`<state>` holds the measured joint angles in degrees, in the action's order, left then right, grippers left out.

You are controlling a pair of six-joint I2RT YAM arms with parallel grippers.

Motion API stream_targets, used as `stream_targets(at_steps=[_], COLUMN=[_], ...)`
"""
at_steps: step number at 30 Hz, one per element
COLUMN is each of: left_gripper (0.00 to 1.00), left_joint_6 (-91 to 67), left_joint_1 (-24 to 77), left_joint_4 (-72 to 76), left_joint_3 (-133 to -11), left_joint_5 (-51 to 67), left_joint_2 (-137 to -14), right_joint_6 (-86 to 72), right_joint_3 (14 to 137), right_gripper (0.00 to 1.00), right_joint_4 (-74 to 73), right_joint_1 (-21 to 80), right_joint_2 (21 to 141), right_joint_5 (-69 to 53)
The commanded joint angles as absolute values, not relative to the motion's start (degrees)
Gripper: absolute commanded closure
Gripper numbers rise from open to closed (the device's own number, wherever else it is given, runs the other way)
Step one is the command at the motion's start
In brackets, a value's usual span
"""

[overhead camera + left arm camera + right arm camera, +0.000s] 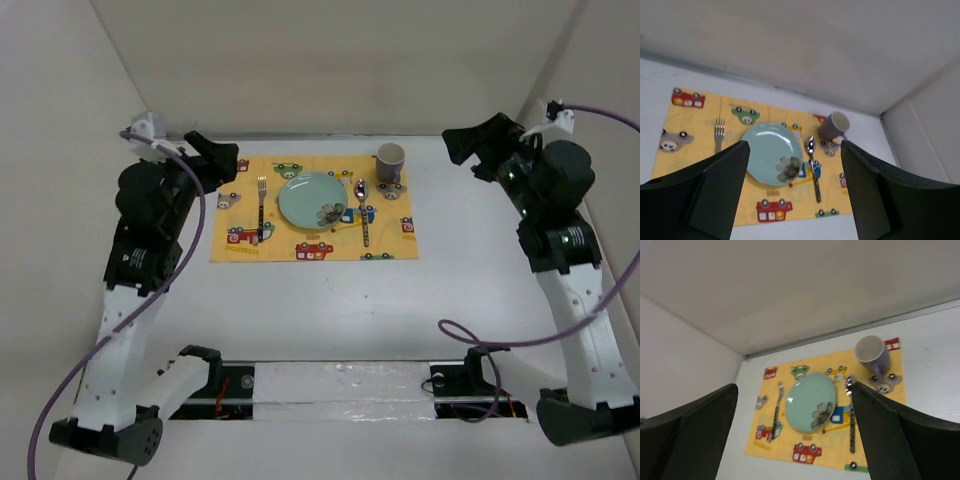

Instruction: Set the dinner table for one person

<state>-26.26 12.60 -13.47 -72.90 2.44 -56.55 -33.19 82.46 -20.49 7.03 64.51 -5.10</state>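
Note:
On the white dinner table point(330, 310) lies a yellow car-print placemat point(313, 212). On it are a pale green plate point(311, 200) with a flower, a fork point(262, 208) to its left, a spoon point(363, 210) to its right and a purple mug point(390, 164) at the far right corner. My left gripper point(225, 160) is open and empty, raised off the mat's far left corner. My right gripper point(462, 145) is open and empty, raised right of the mug. Both wrist views show the plate point(772, 153) point(811, 401), the spoon point(813, 170) point(852, 415) and the mug point(832, 126) point(872, 355).
White wall panels point(330, 60) close the table at the back and both sides. The arm bases and a silver-taped strip point(345, 392) lie along the near edge. Purple cables point(500, 335) hang from both arms.

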Motion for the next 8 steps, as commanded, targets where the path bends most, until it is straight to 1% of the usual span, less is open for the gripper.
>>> stream_targets(at_steps=[1,4,7,8], left_gripper=[0.29,0.29,0.29,0.27], left_joint_6=[-28.8,-28.6,-28.9,-29.5], left_joint_1=[12.0,12.0,12.0,12.0], left_joint_4=[-10.5,-12.6,-14.8,-15.2], left_joint_3=[-74.7,-72.9,-71.5,-71.3], left_joint_5=[-3.7,-4.3,-3.6,-3.4], left_joint_2=[-51.2,-49.1,-48.8,-48.9], right_joint_6=[-33.7,-33.7,-33.0,-32.9], right_joint_3=[74.6,71.7,71.6,71.7], right_gripper=[0.00,0.00,0.00,0.00], right_joint_4=[-17.7,-20.2,-23.0,-23.4], right_joint_1=[9.0,9.0,9.0,9.0], right_joint_2=[59.3,56.1,55.8,55.9], right_joint_5=[1.7,7.6,8.2,6.8])
